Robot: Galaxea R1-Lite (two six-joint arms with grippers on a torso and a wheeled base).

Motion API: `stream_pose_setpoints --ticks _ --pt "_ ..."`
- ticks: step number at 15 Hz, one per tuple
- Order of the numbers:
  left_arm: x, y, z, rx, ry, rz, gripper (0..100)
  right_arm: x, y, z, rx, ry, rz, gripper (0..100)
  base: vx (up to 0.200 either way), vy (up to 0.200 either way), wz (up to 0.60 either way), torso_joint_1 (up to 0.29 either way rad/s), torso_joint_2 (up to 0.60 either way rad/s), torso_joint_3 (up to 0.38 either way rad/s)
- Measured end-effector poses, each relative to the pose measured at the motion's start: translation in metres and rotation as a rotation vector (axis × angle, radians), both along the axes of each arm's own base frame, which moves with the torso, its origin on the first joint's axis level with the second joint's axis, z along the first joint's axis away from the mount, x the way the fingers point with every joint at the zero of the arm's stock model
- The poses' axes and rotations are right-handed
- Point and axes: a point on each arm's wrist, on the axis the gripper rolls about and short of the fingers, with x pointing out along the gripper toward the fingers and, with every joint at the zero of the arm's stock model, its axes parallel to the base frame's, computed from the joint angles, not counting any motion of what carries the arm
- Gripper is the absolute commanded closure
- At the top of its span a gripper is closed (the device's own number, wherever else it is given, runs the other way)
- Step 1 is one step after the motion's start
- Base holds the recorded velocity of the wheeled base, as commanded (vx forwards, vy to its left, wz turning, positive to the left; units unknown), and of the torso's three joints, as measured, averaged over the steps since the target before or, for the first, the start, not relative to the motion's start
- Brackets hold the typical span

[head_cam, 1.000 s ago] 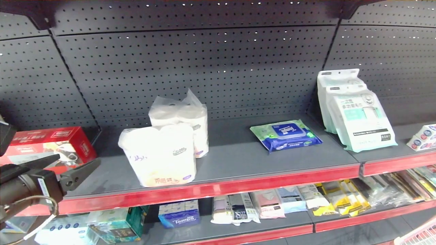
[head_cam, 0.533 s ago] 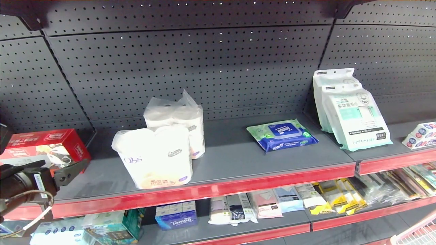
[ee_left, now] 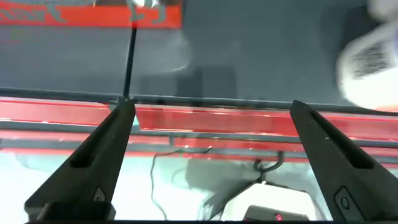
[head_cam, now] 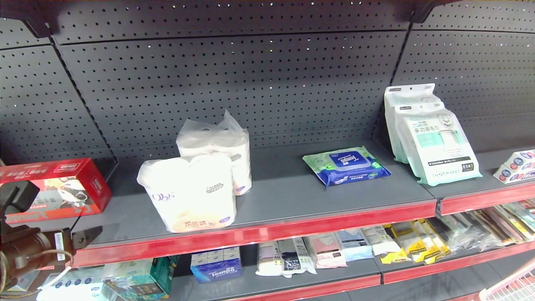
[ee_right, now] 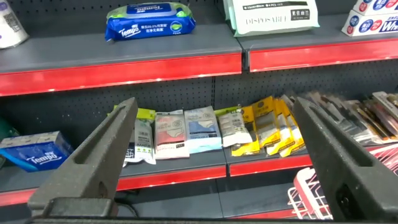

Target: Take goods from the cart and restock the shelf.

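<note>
Upper dark grey metal shelf [head_cam: 292, 188] with a red front strip, stocked from left to right: a red cardboard box [head_cam: 62, 184] at the far left; two white plastic-wrapped toilet-roll packs, the near pack [head_cam: 190, 192] at the front edge and the far pack [head_cam: 225, 146] close behind it; a flat blue-and-green wet-wipe pack [head_cam: 347, 165] lying mid-shelf; two white-and-mint stand-up pouches [head_cam: 434, 142] leaning back, one behind the other; small white-and-blue boxes [head_cam: 518, 165] at the right edge. Lower shelf [head_cam: 267, 284] underneath, lined with blue tissue packs and flat carded goods. Left gripper [ee_left: 212, 107] low at the left, just in front of the red strip and below the red cardboard box, released, fingers wide apart, nothing between them. Right gripper [ee_right: 214, 102] out in front of the lower shelf, likewise spread wide and empty. Corner of a white-and-pink wire cart [head_cam: 512, 288] at the near right, well apart from the left gripper.
</note>
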Motion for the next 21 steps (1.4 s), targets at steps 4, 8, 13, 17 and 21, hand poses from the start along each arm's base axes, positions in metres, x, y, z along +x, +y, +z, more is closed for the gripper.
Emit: stream_pose_setpoints --ticks 4,8,13,17,21 --pt "0.039 0.002 -0.014 0.049 -0.045 0.011 0 0.000 0.000 0.000 0.000 0.000 0.000 0 0.000 0.000 0.00 0.000 0.00 0.000" --pt "0.063 -0.009 -0.033 0.044 -0.004 -0.018 0 0.000 0.000 0.000 0.000 0.000 0.000 0 0.000 0.000 0.00 0.000 0.00 0.000" --pt "0.078 -0.020 -0.038 0.016 -0.016 -0.044 0 0.000 0.000 0.000 0.000 0.000 0.000 0 0.000 0.000 0.00 0.000 0.00 0.000" --pt "0.086 -0.022 -0.042 0.015 -0.034 -0.054 0 0.000 0.000 0.000 0.000 0.000 0.000 0 0.000 0.000 0.00 0.000 0.00 0.000" --pt "0.089 -0.031 -0.045 0.009 -0.027 -0.090 0 0.000 0.000 0.000 0.000 0.000 0.000 0 0.000 0.000 0.00 0.000 0.00 0.000"
